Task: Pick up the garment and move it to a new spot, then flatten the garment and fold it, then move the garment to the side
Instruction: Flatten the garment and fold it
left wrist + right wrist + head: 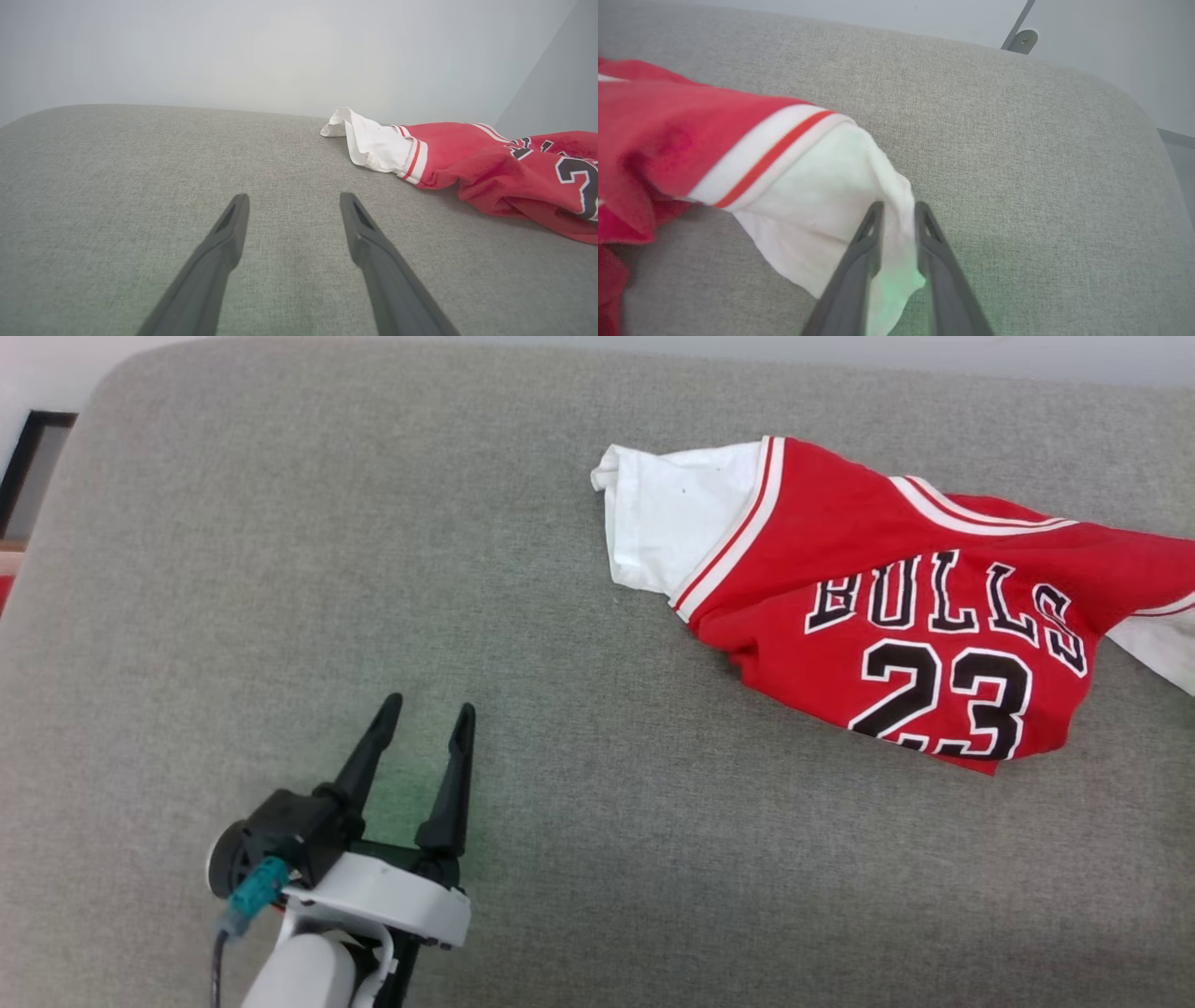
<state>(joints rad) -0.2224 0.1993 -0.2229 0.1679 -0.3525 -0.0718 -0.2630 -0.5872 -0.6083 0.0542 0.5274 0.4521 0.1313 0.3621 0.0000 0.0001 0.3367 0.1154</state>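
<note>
1. left hand (428, 706) is released, fingers wide apart, at lower left of the head view, over the grey cushion (280, 569).
2. right hand (900, 206) fingers stand narrowly around a white corner of the garment (840, 551); whether it grips, i cannot tell.
3. garment lies crumpled at upper right.

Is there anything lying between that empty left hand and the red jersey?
Nothing visible. Only bare grey cushion lies between the open left hand and the jersey, which sits up and to its right.
</note>
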